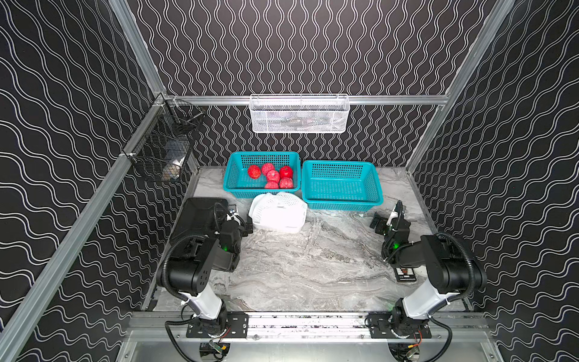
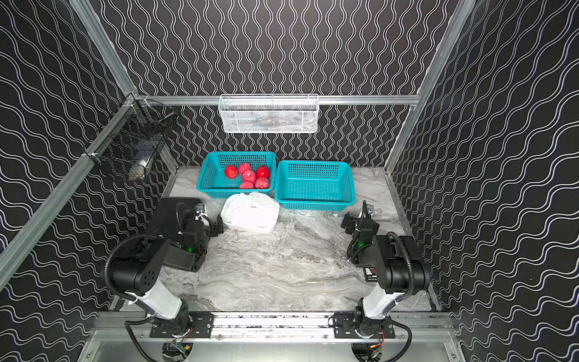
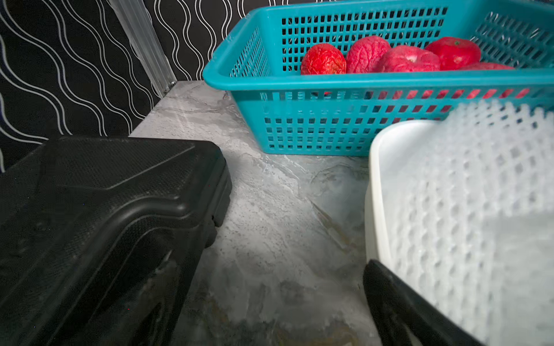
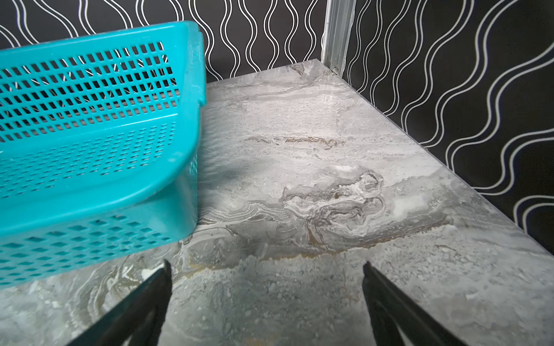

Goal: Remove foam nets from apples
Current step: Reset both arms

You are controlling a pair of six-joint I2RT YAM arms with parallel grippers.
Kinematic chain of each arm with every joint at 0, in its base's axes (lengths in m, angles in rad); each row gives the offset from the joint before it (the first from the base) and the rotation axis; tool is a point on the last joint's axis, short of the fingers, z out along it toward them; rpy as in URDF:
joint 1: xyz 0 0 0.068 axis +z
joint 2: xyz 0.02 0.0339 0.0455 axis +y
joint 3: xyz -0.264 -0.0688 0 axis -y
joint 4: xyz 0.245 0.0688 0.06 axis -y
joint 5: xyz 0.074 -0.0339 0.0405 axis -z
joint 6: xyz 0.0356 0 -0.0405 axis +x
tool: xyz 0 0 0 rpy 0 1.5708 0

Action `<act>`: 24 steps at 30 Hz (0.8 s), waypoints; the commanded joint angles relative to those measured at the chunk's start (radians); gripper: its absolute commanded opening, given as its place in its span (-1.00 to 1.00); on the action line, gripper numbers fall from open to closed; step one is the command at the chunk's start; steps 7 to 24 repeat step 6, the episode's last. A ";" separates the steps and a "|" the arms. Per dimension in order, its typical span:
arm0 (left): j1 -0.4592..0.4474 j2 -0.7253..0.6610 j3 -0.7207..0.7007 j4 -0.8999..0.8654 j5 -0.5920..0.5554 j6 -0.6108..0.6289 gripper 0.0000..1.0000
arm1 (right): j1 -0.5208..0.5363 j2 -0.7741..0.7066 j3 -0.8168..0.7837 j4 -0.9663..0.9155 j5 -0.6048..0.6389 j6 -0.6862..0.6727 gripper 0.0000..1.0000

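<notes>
The foam nets (image 1: 283, 203) lie bunched in a white tub (image 1: 282, 228) that stands at the middle of the marble table (image 1: 313, 269), touching or just beside the near wall of the left teal basket (image 1: 239, 180). The apples (image 1: 273, 176), six in number, sit clustered in the right half of that basket, at the far side of the table. Several look pale pink with a mesh pattern over the skin, and one is glossy deep red. The right teal basket (image 1: 341, 185) stands just beside the left one. The left gripper (image 1: 247, 224) rests low between a black case (image 1: 200, 216) and the tub, just beside the tub's left wall, jaws spread and holding nothing. The right gripper (image 4: 266, 265) rests low over bare table near the right basket's near right corner, fingers (image 4: 150, 299) spread wide, nothing between them.
</notes>
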 commanded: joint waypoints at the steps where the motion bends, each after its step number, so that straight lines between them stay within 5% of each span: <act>1: -0.001 0.002 0.009 -0.013 0.006 0.007 0.99 | 0.002 0.000 0.004 0.010 -0.001 0.009 1.00; 24: -0.001 -0.006 -0.006 0.011 0.007 0.007 0.99 | 0.002 0.000 0.004 0.009 -0.002 0.009 1.00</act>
